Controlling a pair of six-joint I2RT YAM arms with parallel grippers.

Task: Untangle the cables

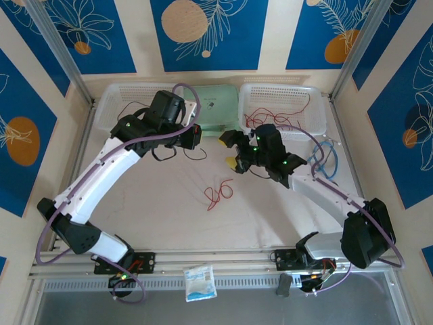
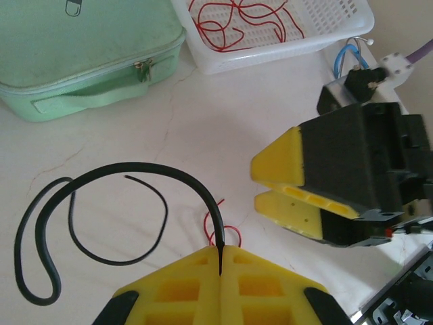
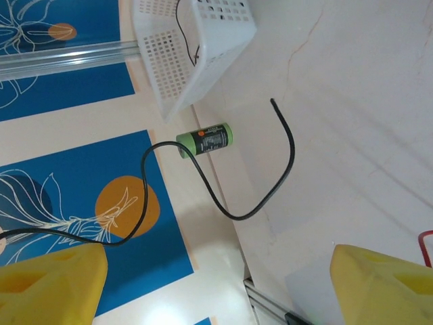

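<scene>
Pinching a black cable (image 2: 135,166) right at the tips, the left gripper (image 2: 220,254) has its yellow fingers pressed together. The cable arches up from them and loops back across the pale table (image 2: 203,122). The right gripper (image 3: 216,284) hangs close by with its fingers spread apart and nothing clamped between them. A black strand runs up to one finger, though I can't tell whether it touches. On the open table between the two arms lies a small red tangle (image 1: 218,191). More red cables (image 2: 237,20) sit inside the white basket (image 2: 270,55) on the right, just beside a mint-green case (image 2: 81,47). From above, dark cables show in the other basket (image 1: 108,108) on the left.
</scene>
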